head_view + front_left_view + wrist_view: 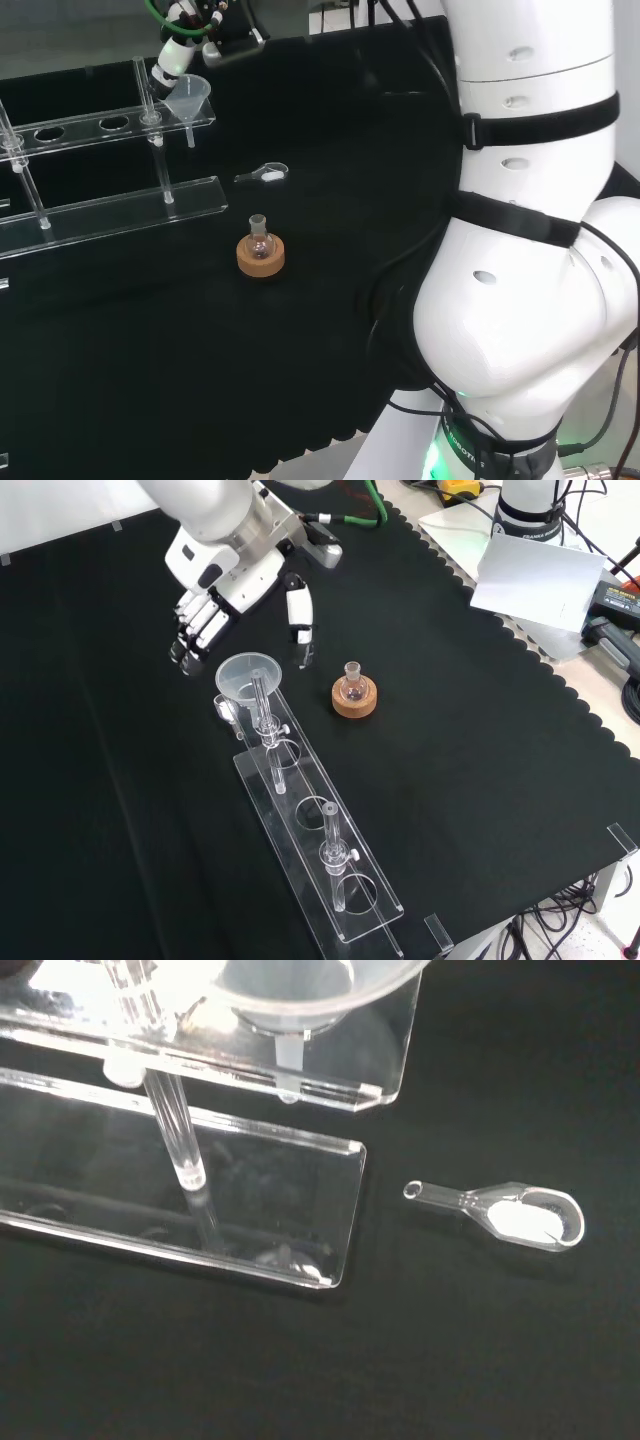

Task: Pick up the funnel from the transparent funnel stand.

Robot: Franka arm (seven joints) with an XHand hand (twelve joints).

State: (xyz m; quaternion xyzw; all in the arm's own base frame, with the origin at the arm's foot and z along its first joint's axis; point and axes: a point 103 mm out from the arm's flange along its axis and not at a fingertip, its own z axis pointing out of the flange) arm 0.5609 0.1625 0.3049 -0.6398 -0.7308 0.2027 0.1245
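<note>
We see a small round flask (260, 238) upright in a cork ring (260, 257) on the black cloth (150, 340); farther off in the head view lies a clear scoop (520, 1214) holding white powder.

Front view: hand (205, 615) w/ fingers (299, 608) spread just above the funnel (248, 675), not touching it, seemingly. Funnel sits in the end hole of the clear stand (318, 865). Flask (352, 684) on cork ring (355, 700), right of funnel, on desk (480, 750).

Funnel (300, 990) rim & stand (200, 1190) cut off by wrist view edge.
</note>
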